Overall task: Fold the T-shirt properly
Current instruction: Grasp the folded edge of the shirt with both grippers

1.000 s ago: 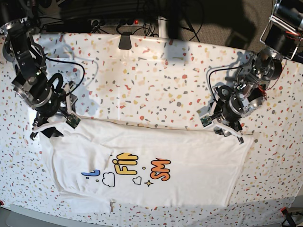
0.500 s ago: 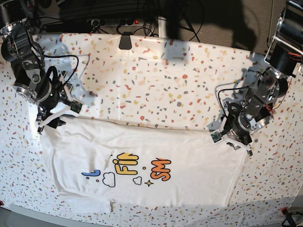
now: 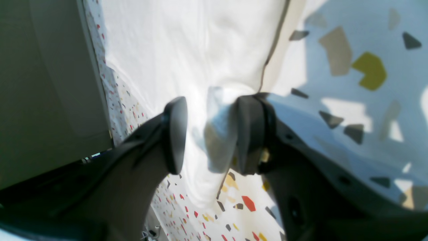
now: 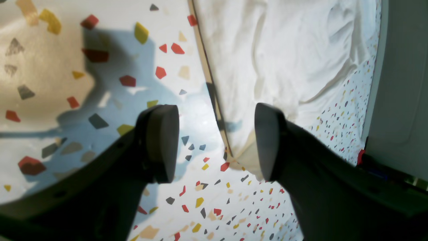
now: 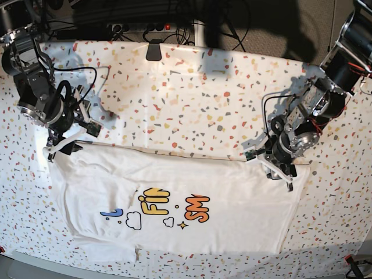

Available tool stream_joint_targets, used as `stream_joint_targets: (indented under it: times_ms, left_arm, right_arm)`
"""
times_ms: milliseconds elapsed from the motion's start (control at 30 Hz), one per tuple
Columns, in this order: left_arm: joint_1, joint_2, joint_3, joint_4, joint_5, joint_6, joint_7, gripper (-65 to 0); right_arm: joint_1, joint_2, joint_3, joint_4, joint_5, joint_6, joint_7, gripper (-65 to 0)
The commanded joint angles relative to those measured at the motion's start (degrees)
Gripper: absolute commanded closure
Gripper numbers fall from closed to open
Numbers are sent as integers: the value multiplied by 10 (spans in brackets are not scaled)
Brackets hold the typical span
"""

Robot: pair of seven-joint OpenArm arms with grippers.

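Observation:
The white T-shirt point(image 5: 232, 197) lies flat on the table, folded over, with only part of its colourful print point(image 5: 174, 210) showing. My left gripper point(image 5: 280, 170) is at its upper right corner. In the left wrist view point(image 3: 210, 134) the jaws stand apart, with a raised tuft of white cloth point(image 3: 217, 134) against one finger point(image 3: 249, 134). My right gripper point(image 5: 58, 144) is at the upper left corner. In the right wrist view point(image 4: 215, 140) it is open, straddling the shirt's hem point(image 4: 214, 100) well above the table. The neck label is hidden.
The speckled terrazzo table point(image 5: 192, 99) stretches behind the shirt. A black clamp point(image 5: 153, 49) sits at its back edge, with cables and a power strip point(image 5: 139, 27) behind. The front edge point(image 5: 186, 264) runs close below the shirt.
My left gripper has moved down and then left to the shirt's upper right corner. My right gripper has shifted slightly down. The shirt lies much as before.

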Motion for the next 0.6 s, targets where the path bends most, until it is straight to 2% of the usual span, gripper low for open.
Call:
stream_joint_targets:
  times_ms: [0,100,367,567]
  left_arm:
    - [-14,-2,-1,5,-4,-2,-5,-205]
    - [-14,-2,-1,5,-4,-2,-5,0]
    - [-14,-2,-1,6,-4,-2,22,0]
    - [-14,-2,-1,6,-4,-2,21,0]
  right_arm:
    - [9,9,4,7,1,-16,8,-337]
    - [9,8,4,8,1,-23,8,-337]
    - [10,8,5,7,-6,-23,8,-337]
    - [20,6,5,-13,-6,-23,10,-337]
